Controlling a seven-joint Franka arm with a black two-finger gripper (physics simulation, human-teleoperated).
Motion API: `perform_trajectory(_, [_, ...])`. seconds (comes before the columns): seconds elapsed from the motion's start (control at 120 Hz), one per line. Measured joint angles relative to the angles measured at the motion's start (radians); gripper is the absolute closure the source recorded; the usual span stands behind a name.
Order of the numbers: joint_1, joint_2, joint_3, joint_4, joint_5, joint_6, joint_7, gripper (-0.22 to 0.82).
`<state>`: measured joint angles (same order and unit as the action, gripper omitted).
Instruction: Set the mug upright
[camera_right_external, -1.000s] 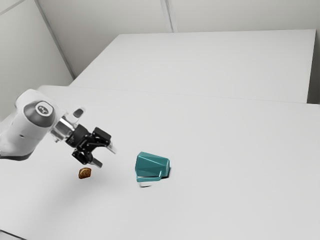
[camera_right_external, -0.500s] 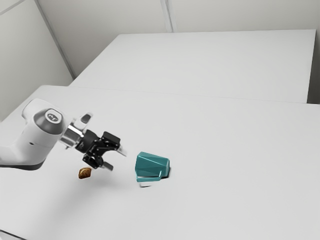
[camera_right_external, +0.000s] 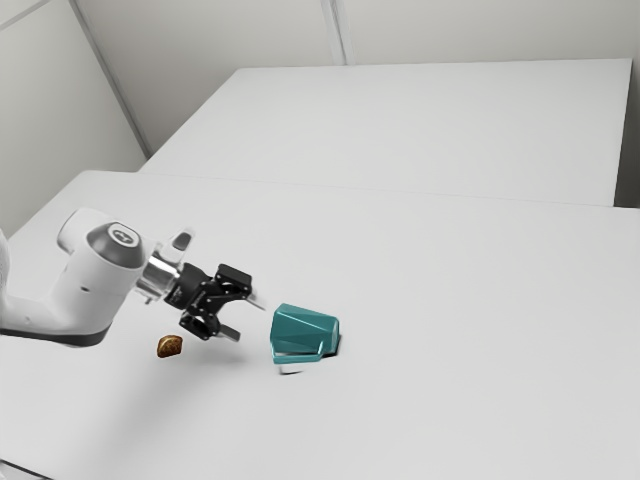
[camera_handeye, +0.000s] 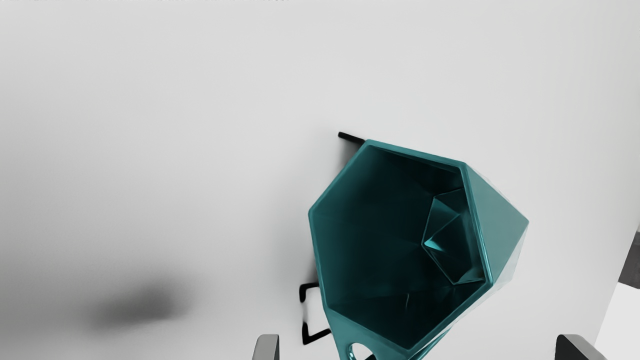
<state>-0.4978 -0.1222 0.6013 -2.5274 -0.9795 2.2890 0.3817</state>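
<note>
Plainly tipped: mug on its side, claw spread nearby

The teal mug lies on the white counter, its wider, open end toward the claw and its narrower base toward the exterior view's right. Its sides are flat facets, and the mouth has an angular rim. The wrist view looks into the dark inside, down to the faceted bottom. The handle runs along the side of the mug that faces the exterior camera, with a thin dark mark on the counter just beside it.

The arm comes in from the exterior view's left and holds the claw above the counter, tilted toward the mug. Both fingers stand wide apart with nothing pinched between them, and a small gap separates them from the mug. In the wrist view, the claw has its two tips well apart, and part of the handle shows between them.

A small brown lump rests on the counter to the exterior view's left of the mug, near the claw and apart from both; I cannot tell what it is. Beyond the counter is another pale, flat surface, with light walls behind it.
</note>
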Motion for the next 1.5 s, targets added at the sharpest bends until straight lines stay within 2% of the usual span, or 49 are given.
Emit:
perform_trajectory(0.25, [-0.014, 0.076, -0.003, 0.053, -0.100, -0.009, 0.064, 0.00])
perform_trajectory(0.442, [-0.065, 0.083, -0.004, 0.059, -0.137, 0.000, 0.101, 0.00])
perform_trajectory(0.942, [-0.086, 0.130, -0.021, 0.094, -0.215, 0.011, 0.153, 0.00])
perform_trajectory(1.142, [-0.114, 0.134, -0.021, 0.091, -0.248, 0.025, 0.161, 0.05])
perform_trajectory(1.208, [-0.127, 0.135, -0.021, 0.091, -0.255, 0.028, 0.163, 0.12])
perform_trajectory(1.383, [-0.167, 0.135, -0.020, 0.091, -0.263, 0.033, 0.169, 0.50])
perform_trajectory(1.5, [-0.192, 0.135, -0.018, 0.091, -0.263, 0.035, 0.172, 0.64])
